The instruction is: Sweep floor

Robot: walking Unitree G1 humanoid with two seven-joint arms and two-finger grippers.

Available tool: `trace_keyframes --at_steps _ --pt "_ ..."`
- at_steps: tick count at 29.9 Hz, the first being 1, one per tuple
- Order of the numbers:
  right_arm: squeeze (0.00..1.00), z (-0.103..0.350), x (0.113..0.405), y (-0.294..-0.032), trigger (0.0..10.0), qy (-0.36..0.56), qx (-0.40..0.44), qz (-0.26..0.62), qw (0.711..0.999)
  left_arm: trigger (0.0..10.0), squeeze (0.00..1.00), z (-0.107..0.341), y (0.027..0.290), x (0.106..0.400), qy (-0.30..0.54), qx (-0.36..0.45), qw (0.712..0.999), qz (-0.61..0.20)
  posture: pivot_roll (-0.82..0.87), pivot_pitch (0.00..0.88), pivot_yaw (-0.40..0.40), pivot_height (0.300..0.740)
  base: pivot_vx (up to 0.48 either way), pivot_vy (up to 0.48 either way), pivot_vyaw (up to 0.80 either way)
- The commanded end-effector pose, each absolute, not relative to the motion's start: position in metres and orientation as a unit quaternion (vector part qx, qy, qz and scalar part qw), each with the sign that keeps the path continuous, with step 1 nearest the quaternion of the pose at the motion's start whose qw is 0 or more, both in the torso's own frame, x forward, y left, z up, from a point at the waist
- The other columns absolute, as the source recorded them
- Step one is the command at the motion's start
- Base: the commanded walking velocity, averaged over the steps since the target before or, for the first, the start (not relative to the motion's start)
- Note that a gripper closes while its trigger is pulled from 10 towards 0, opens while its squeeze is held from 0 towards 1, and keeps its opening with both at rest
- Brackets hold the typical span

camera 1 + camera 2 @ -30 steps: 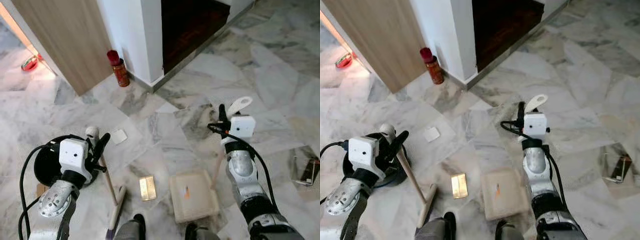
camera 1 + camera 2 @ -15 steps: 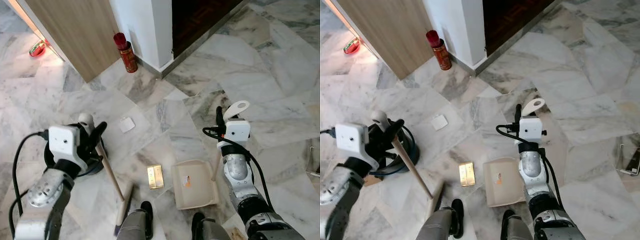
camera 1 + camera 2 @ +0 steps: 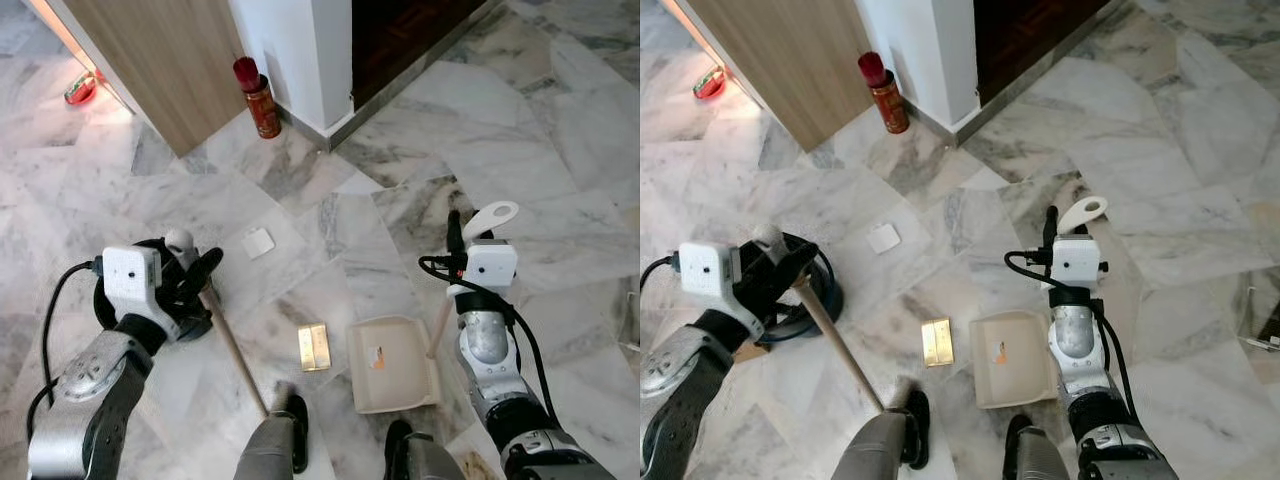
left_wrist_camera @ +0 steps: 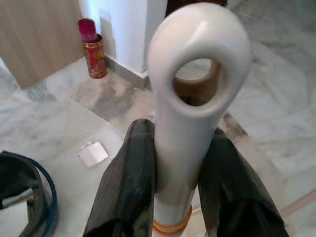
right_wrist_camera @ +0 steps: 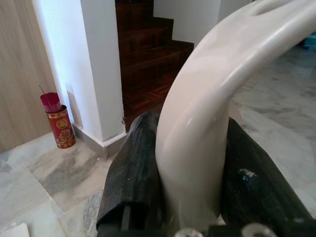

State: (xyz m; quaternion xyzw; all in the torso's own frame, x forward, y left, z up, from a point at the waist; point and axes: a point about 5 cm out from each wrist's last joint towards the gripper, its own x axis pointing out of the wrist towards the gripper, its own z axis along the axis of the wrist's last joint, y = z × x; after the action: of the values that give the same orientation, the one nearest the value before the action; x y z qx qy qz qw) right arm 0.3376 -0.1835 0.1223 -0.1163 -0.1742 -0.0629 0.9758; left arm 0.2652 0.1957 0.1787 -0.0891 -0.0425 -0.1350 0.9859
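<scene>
Marble floor point(image 3: 560, 130) spreads out under both arms, pale with grey veins. The left gripper point(image 3: 195, 282) is clamped around the top of a broom handle point(image 3: 232, 352); in the left wrist view its two black fingers point(image 4: 129, 182) press against either side of the white plastic end of the handle, which has a hanging hole through it. From this gripper the wooden handle slants down and inward toward the robot's feet point(image 3: 295, 430), where its lower end goes out of sight behind the left leg. Just behind the left gripper, on the outer side, sits a round black open bin with a thin ring around its rim.

The right gripper point(image 3: 455, 240) is closed on the handle of a dustpan point(image 3: 390, 362). In the right wrist view its fingers point(image 5: 133, 173) squeeze the curved white top of that handle from both sides. The beige pan rests flat on the floor below and to the inside of the right gripper, its wooden stem rising from its outer edge up to the gripper.

Between the two grippers, just beside the pan's inner edge, lies a small gold-coloured packet point(image 3: 314, 346). A little farther ahead, closer to the left gripper, lies a small white square of paper point(image 3: 259, 243).

Well ahead of both grippers, a red can with red sticks in it point(image 3: 258, 98) stands at the foot of a white wall corner point(image 3: 310, 50), next to a wooden door point(image 3: 160, 50). A dark wooden staircase point(image 5: 148, 54) opens beyond the corner.
</scene>
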Motion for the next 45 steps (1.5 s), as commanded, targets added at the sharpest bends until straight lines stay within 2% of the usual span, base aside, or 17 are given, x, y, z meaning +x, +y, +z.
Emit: trace_keyframes --at_steps 1,6,8,9,10,14,19,20,24,28,31,34,36,38,45 --pt "0.0 0.093 0.328 -0.189 10.0 -0.106 -0.124 -0.064 0.985 10.0 0.0 0.182 0.191 0.265 -0.056 -0.178 0.97 -0.156 0.31 0.5 0.158 0.74 0.0 0.0 0.0" --pt "0.0 0.091 0.326 -0.191 10.0 -0.105 -0.128 -0.062 0.984 10.0 0.0 0.198 0.187 0.265 -0.082 -0.237 0.95 -0.184 0.3 0.509 0.152 0.74 0.0 0.0 0.0" --pt "0.0 0.09 0.325 -0.191 10.0 -0.102 -0.128 -0.061 0.985 10.0 0.0 0.199 0.189 0.261 -0.073 -0.19 0.96 -0.195 0.3 0.508 0.15 0.74 0.0 0.0 0.0" --pt "0.0 0.088 0.324 -0.19 10.0 -0.099 -0.127 -0.06 0.985 10.0 0.0 0.199 0.192 0.257 -0.06 -0.133 0.971 -0.191 0.3 0.504 0.147 0.74 0.0 0.0 0.0" --pt "0.0 0.088 0.324 -0.19 10.0 -0.099 -0.127 -0.06 0.985 10.0 0.0 0.199 0.192 0.257 -0.06 -0.133 0.971 -0.191 0.3 0.504 0.147 0.74 0.0 0.0 0.0" --pt "0.0 0.088 0.325 -0.189 10.0 -0.097 -0.126 -0.059 0.985 10.0 0.0 0.206 0.2 0.247 -0.044 -0.043 0.979 -0.192 0.31 0.495 0.145 0.74 0.0 0.0 0.0" --pt "0.0 0.09 0.328 -0.188 10.0 -0.096 -0.123 -0.059 0.986 10.0 0.0 0.226 0.204 0.231 -0.045 0.001 0.976 -0.215 0.32 0.485 0.145 0.74 0.0 0.0 0.0" --pt "0.0 0.091 0.33 -0.185 10.0 -0.096 -0.121 -0.057 0.986 10.0 0.0 0.235 0.199 0.226 -0.041 0.025 0.969 -0.242 0.32 0.476 0.144 0.74 0.0 0.0 0.0" --pt "0.0 0.091 0.331 -0.182 10.0 -0.096 -0.118 -0.054 0.987 10.0 0.0 0.241 0.192 0.226 -0.033 0.04 0.962 -0.269 0.32 0.465 0.145 0.74 0.0 0.0 0.0" --pt "0.0 0.091 0.331 -0.181 10.0 -0.097 -0.116 -0.053 0.987 10.0 0.0 0.238 0.191 0.228 -0.008 0.112 0.953 -0.281 0.32 0.461 0.147 0.74 0.0 0.0 0.0" --pt "0.0 0.09 0.33 -0.183 10.0 -0.096 -0.117 -0.057 0.987 10.0 0.0 0.236 0.195 0.229 0.001 0.162 0.951 -0.263 0.31 0.459 0.153 0.74 0.0 0.0 0.0" --pt "0.0 0.09 0.33 -0.184 10.0 -0.096 -0.118 -0.058 0.987 10.0 0.0 0.242 0.197 0.23 -0.005 0.177 0.952 -0.25 0.31 0.462 0.154 0.74 0.0 0.0 0.0" --pt "0.0 0.089 0.329 -0.184 10.0 -0.096 -0.118 -0.059 0.987 10.0 0.0 0.252 0.2 0.233 -0.027 0.198 0.953 -0.226 0.31 0.464 0.156 0.74 0.0 0.0 0.0" --pt "0.0 0.088 0.328 -0.184 10.0 -0.095 -0.118 -0.059 0.987 10.0 0.0 0.265 0.207 0.241 -0.072 0.215 0.959 -0.169 0.32 0.464 0.161 0.74 0.0 0.0 0.0" --pt "0.0 0.086 0.326 -0.182 10.0 -0.094 -0.117 -0.059 0.987 10.0 0.0 0.261 0.219 0.247 -0.132 0.183 0.97 -0.092 0.31 0.471 0.16 0.74 0.0 0.0 0.0"
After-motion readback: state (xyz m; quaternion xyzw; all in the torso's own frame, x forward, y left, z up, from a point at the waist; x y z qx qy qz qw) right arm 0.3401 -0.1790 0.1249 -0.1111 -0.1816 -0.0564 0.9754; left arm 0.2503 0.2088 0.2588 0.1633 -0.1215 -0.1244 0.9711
